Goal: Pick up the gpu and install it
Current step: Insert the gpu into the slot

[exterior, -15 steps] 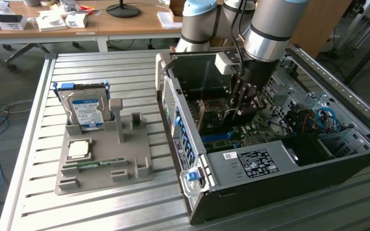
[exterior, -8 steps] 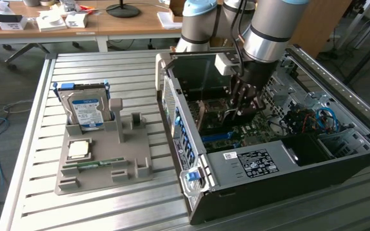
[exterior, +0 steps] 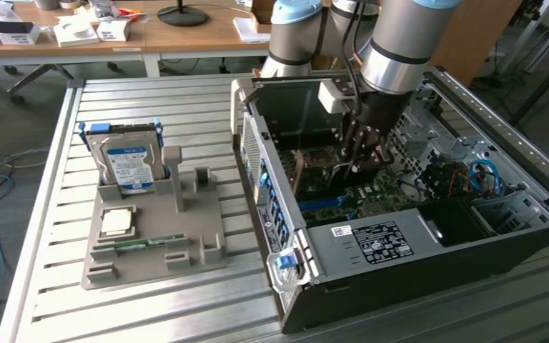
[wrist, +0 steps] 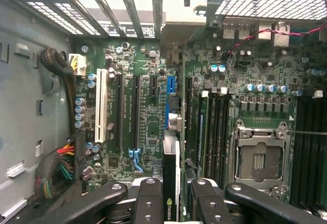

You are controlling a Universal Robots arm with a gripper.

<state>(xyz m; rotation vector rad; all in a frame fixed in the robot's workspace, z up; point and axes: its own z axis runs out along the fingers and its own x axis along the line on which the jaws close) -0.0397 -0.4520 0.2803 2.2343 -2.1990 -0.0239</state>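
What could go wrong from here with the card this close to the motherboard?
1. The gpu, clamped edge-on in the hand, might miss the blue slot and come down on the black slots beside it, possibly jamming or scraping components.
2. The open CPU socket lies exposed nearby; a slipped card could strike it.

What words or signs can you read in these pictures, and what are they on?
"NVIDIA", beside a green eye sign: on the card.
White sticker on the computer case: print too small to read.
Blue-and-white label on the hard drive: too small to read.
White print on the green board: too small to read.
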